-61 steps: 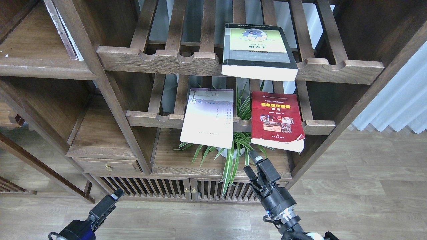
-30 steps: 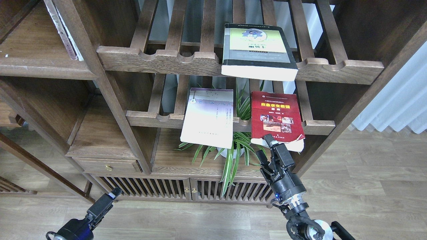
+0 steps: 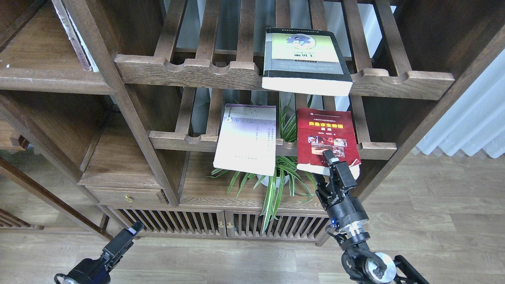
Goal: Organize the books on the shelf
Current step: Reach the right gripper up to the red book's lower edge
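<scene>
Right pincer [image 3: 329, 163] spread at red book's [image 3: 325, 134] front edge, lower rack [image 3: 376, 150]. Lavender book [image 3: 246, 136] alongside; grey book [image 3: 303, 59] on upper rack [image 3: 189, 71]. Left pincer [image 3: 132, 232] low, state unclear.

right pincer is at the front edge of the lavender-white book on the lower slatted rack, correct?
Wrong book. In the head view the right pincer is at the front edge of the red book on the lower slatted rack; the lavender-white book lies untouched to its left.
</scene>
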Action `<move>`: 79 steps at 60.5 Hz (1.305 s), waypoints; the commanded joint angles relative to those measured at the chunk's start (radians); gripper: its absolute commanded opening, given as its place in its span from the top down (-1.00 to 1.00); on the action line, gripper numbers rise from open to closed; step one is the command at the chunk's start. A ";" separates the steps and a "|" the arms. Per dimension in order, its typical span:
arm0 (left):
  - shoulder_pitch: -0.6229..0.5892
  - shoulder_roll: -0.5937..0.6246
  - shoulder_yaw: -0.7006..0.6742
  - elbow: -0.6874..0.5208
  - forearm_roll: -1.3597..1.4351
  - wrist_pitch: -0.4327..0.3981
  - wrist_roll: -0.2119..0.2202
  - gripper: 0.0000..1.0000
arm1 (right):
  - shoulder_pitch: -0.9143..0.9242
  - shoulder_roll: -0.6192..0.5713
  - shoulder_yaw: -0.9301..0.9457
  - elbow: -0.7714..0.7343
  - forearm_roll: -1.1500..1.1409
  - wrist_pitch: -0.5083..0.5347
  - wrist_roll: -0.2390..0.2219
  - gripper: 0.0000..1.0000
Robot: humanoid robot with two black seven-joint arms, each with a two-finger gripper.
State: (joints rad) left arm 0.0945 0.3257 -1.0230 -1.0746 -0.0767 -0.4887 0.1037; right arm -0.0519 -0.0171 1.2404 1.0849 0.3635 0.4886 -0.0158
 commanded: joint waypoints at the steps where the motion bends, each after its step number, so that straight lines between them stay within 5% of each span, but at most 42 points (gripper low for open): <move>1: -0.016 0.001 -0.005 0.013 -0.002 0.000 -0.002 -1.00 | 0.006 0.000 0.001 -0.017 0.025 0.000 0.016 -0.50; 10: -0.022 0.006 -0.029 0.028 -0.003 0.000 -0.002 -1.00 | 0.006 0.000 0.001 -0.048 0.025 0.000 0.039 -0.13; 30: -0.039 0.006 -0.029 0.074 -0.005 0.000 -0.002 -1.00 | 0.024 -0.001 0.022 -0.051 0.026 0.000 0.056 0.29; 42: -0.041 0.006 -0.029 0.076 -0.005 0.000 -0.002 -1.00 | 0.037 -0.009 0.020 -0.046 0.037 0.000 0.045 0.90; 79: -0.047 -0.007 -0.026 0.114 -0.009 0.000 -0.006 -1.00 | -0.120 -0.030 -0.004 0.107 0.037 0.000 0.042 0.93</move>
State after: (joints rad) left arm 0.0547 0.3233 -1.0508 -0.9817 -0.0844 -0.4887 0.0991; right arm -0.1149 -0.0481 1.2242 1.1430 0.3981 0.4890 0.0240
